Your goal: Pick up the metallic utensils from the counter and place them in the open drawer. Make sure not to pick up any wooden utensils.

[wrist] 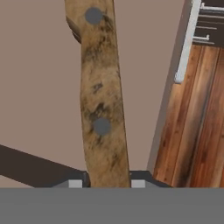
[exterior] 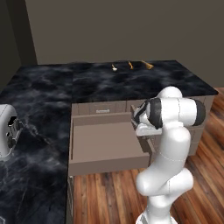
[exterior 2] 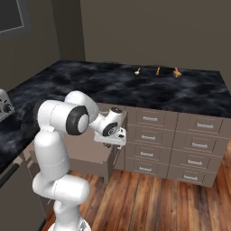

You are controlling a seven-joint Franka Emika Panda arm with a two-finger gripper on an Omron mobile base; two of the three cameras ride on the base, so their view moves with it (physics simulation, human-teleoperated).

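My gripper (wrist: pixel 107 183) is shut on the knife (wrist: pixel 101 100), whose mottled brown handle with two grey rivets runs up between the fingertips; the blade is out of frame. The hand (exterior: pixel 142 129) (exterior 2: pixel 110 137) hangs low over the right end of the open drawer (exterior: pixel 105 165) (exterior 2: pixel 88 155) (wrist: pixel 35 87), a wide shallow taupe box pulled out from under the black marble counter (exterior: pixel 109 87) (exterior 2: pixel 135 92). At the counter's far edge lie a small pale-headed utensil (exterior: pixel 114 68) (exterior 2: pixel 137 71), the slim orange fork (exterior: pixel 130 65) (exterior 2: pixel 158 71) and the broader wooden spoon (exterior: pixel 147 65) (exterior 2: pixel 177 72).
The drawer's silver bar handle (wrist: pixel 186 43) borders the wood floor (wrist: pixel 197 131) (exterior: pixel 109 192). Closed narrower drawers (exterior 2: pixel 180 140) fill the cabinet to the right. A white toaster (exterior: pixel 6 131) (exterior 2: pixel 3 106) stands on the left counter wing.
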